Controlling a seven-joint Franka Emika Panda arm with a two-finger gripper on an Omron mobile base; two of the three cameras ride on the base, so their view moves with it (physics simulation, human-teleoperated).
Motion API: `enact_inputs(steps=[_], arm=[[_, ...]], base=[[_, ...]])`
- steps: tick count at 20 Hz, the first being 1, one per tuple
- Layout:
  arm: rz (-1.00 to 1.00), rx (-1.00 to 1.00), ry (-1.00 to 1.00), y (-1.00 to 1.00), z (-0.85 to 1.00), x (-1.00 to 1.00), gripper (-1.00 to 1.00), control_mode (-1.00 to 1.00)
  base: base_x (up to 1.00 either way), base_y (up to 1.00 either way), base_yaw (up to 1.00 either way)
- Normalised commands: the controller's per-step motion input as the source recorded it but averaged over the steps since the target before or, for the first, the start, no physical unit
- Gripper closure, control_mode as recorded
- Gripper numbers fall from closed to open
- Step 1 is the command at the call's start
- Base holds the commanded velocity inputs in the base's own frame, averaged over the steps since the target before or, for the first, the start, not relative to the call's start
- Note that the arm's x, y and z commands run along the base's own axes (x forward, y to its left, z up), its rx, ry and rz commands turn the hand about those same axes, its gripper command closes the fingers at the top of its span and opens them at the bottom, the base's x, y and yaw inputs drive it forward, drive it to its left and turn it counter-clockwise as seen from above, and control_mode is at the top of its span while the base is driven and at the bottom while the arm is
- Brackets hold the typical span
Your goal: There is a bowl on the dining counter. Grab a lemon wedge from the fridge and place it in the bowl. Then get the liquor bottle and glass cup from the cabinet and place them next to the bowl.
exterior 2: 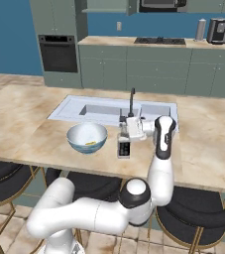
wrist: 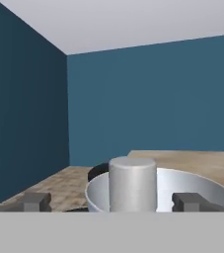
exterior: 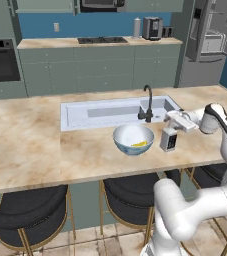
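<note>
Left base view: one liquor bottle (exterior: 168,139) stands on the table (exterior: 30,145) just right of the one bowl (exterior: 133,138), lemon wedge (exterior: 140,144) inside.
Right base view: your gripper (exterior 2: 125,127) sits over the bottle's neck.
Hand view: jaws stand wide apart, gripping nothing; back straight away so you don't tip the bottle.

table: long beige marbled stone-look table (exterior: 30,145), smooth, faint sheen | bowl: round pale bluish-white glazed bowl (exterior: 133,138), glossy | bottle: small pale bottle (exterior: 169,139), matt pale neck, dark paper-like label | fridge: tall grey brushed-steel fridge (exterior: 212,42)
</note>
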Motion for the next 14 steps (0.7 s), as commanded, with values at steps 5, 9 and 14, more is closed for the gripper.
enact_inputs(steps=[5,9,14], arm=[[-0.02,0.0,-0.04,-0.26,0.41,-0.21,-1.0,-1.0],[-0.05,0.01,-0.04,-0.21,0.31,-0.23,-1.0,-1.0],[-0.05,0.01,-0.09,0.0,0.42,-0.61,-1.0,-1.0]], base=[[0.0,0.0,0.0],[0.0,0.0,0.0],[0.0,0.0,0.0]])
